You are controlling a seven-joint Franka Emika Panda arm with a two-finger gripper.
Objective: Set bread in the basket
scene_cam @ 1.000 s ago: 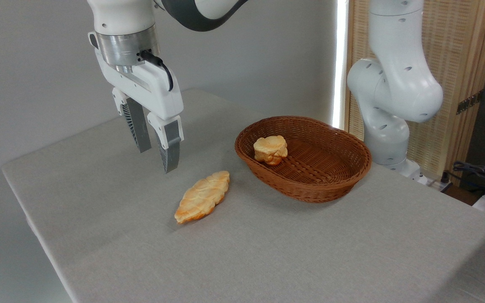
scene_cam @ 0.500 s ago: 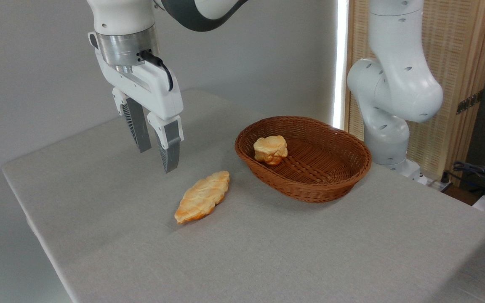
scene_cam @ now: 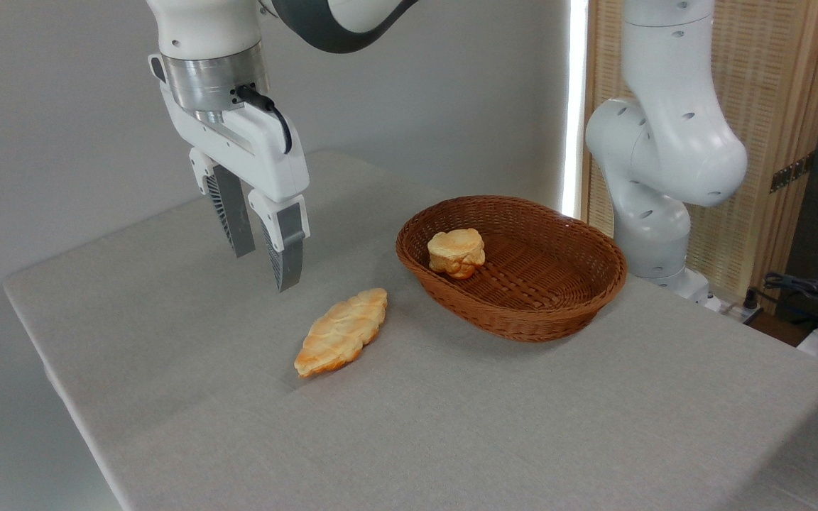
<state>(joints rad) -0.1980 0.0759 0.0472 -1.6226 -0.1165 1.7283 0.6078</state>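
- End effector [scene_cam: 267,271] empty, fingers wide open, hanging above the surface [scene_cam: 451,426], up and left of the bread [scene_cam: 342,331].
- Change over the last second: practically none. Arm looks parked, no descent begun.
- Bread lies flat on the surface, just left of the basket [scene_cam: 522,312], not touching it.
- Basket already holds a small round bun [scene_cam: 456,252].
- Read: pre-grasp. It probably needs to shift right over the bread before dropping.

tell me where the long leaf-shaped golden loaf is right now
The long leaf-shaped golden loaf lies flat on the grey table, just left of the oval wicker basket, below and right of the open gripper.
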